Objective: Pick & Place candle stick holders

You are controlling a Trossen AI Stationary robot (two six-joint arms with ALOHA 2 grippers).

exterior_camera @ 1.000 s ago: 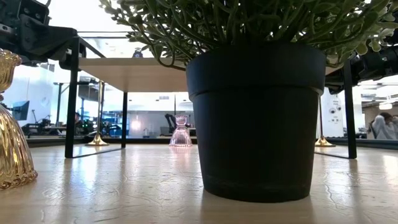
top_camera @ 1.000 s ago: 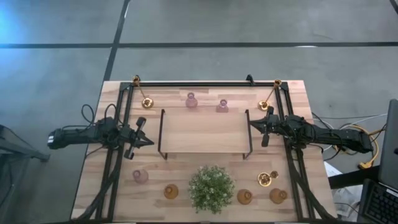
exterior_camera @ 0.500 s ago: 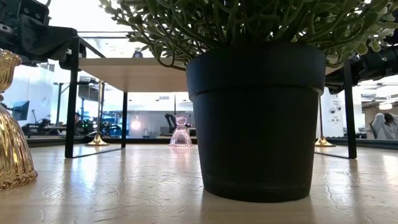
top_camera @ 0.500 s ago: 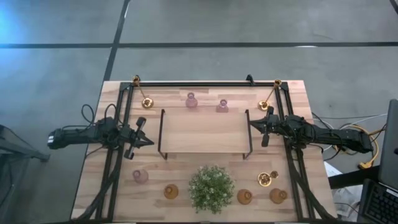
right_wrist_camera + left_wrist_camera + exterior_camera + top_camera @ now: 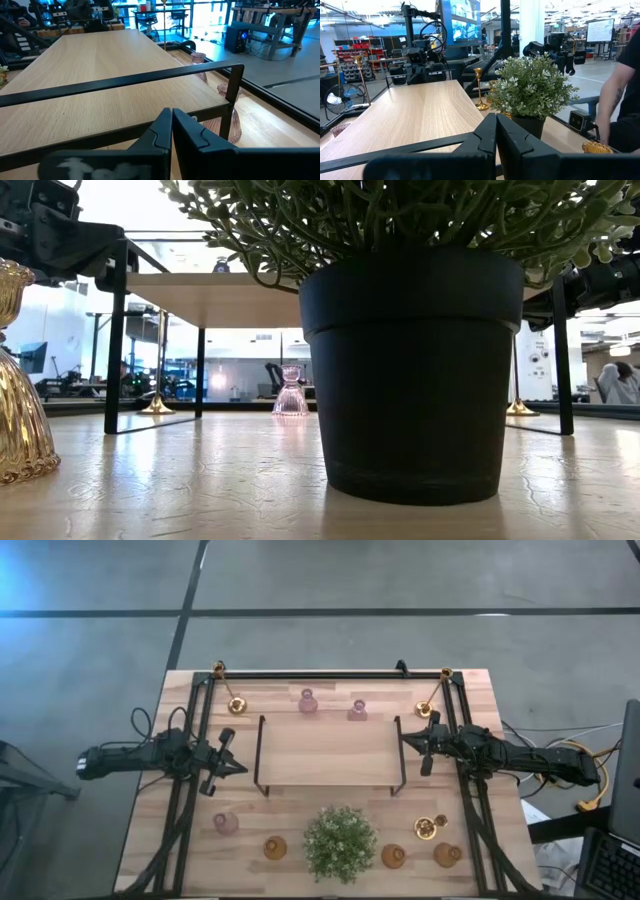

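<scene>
Meanwhile left gripper (image 5: pixel 237 765) pressed together, right gripper (image 5: pixel 406 739) likewise, flanking shelf (image 5: pixel 328 752).

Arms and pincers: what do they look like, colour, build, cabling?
Both arms are black, slim and jointed. The left pincer and right pincer each end in two matte black angular fingers. Loose black cables loop by the left arm; a yellow cable trails behind the right.

Bushy plant (image 5: pixel 340 843) in black pot (image 5: pixel 412 370) near table (image 5: pixel 330 780) front edge, w/ wood-topped riser shelf (image 5: pixel 328 752) mid-table
</scene>
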